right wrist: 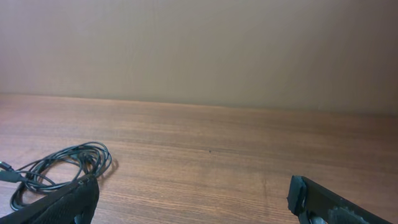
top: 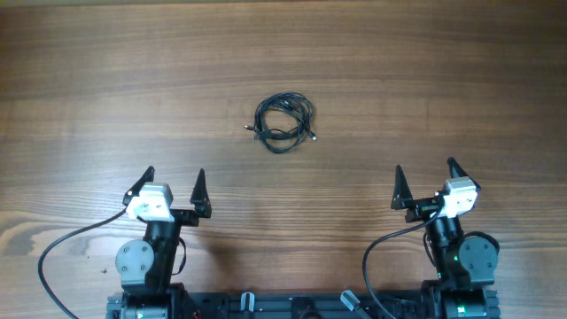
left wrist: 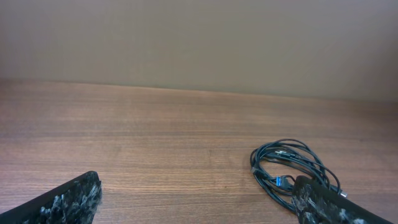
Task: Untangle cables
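The cables (top: 283,123) are spotted just above the middle of the overhead frame, bundled into one small black coil lying flat on the wooden tabletop (top: 89,80), with plug ends poking out at its left and lower right. The left claw (top: 174,175) is seen at the lower left, its two fingers spread wide with nothing caught between them. The right claw (top: 425,167) is seen at the lower right, likewise spread and empty. Both are well apart from the coil. In the left wrist view the coil is found at the lower right, partly hidden behind one finger, and a blue plug (left wrist: 283,181) is glimpsed among the loops. In the right wrist view it is found at the lower left, partly covered by a finger.
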